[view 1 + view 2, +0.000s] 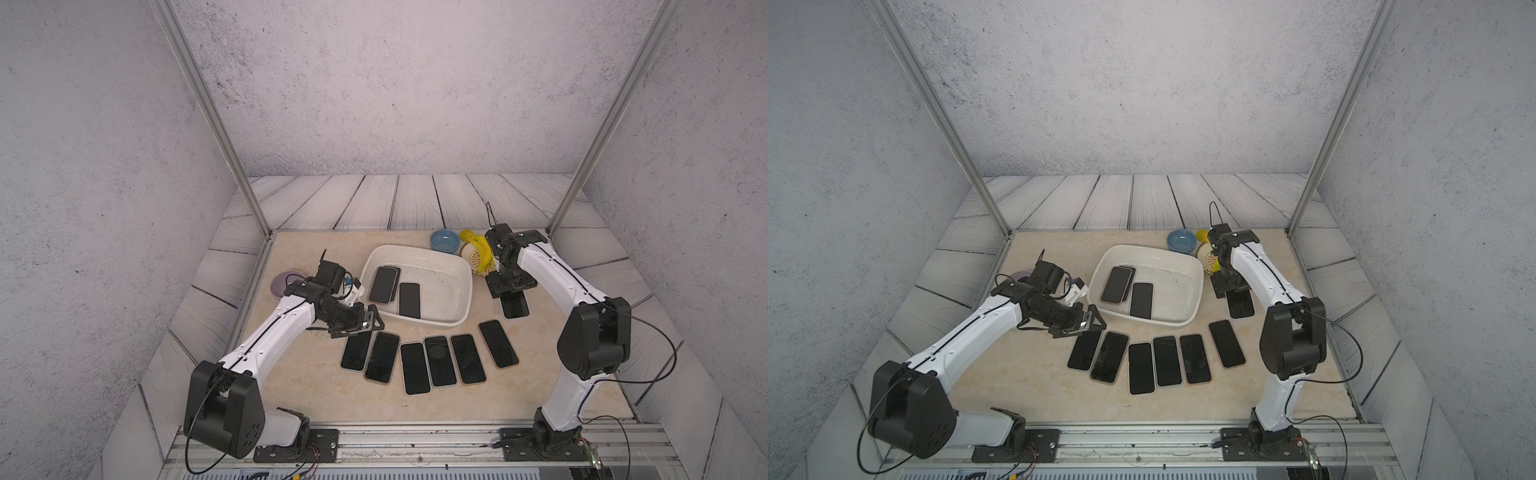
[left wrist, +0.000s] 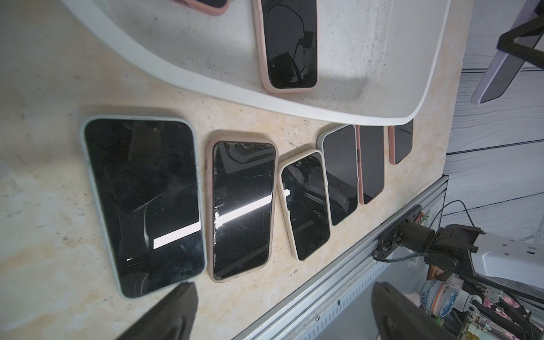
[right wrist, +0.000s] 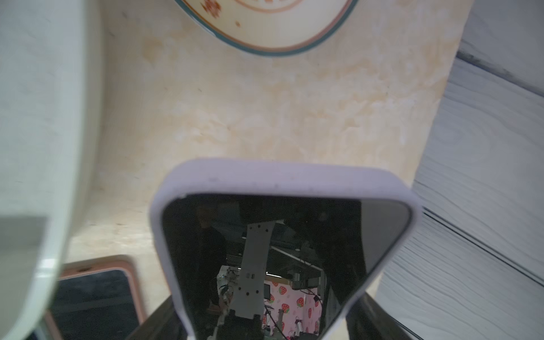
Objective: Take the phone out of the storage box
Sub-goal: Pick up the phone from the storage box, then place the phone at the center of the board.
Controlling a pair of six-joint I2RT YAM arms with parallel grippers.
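2 white arms (image 1: 282, 328), black joints (image 1: 594, 336), thin black cables (image 1: 670, 360)

Soft even light, glare streaking two phones (image 2: 241, 212).

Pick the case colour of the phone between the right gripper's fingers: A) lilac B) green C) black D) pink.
A: the right wrist view shows the phone at the right gripper wrapped in a pale lilac case.
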